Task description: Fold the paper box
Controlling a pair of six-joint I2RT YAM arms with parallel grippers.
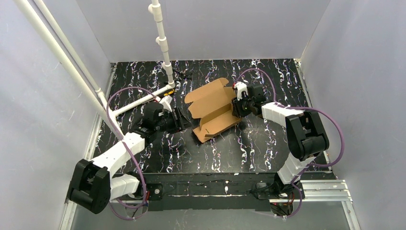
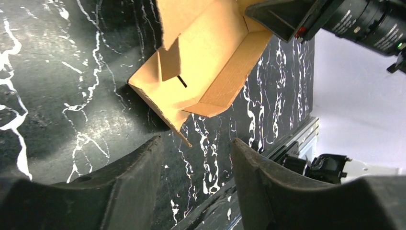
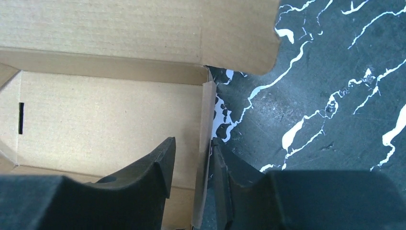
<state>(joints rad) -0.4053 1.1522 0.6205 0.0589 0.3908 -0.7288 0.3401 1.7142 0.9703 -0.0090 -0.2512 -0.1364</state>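
Observation:
The paper box (image 1: 213,108) is a brown cardboard piece, partly folded, with raised walls and an open lid flap, lying mid-table. My left gripper (image 1: 181,120) sits just left of it, apart from it. In the left wrist view the left gripper (image 2: 196,141) is open and empty, and a corner of the box (image 2: 210,52) lies just ahead of the fingertips. My right gripper (image 1: 238,106) is at the box's right end. In the right wrist view the right gripper (image 3: 194,141) straddles a side wall of the box (image 3: 105,115): the outer finger lies against the wall, the inner one stands off it.
The black marbled table (image 1: 215,153) has grey walls on three sides. A white pipe frame (image 1: 163,43) stands at the back left, with a small orange-and-black object (image 1: 165,97) at its foot. A metal rail (image 1: 321,189) runs along the front right edge.

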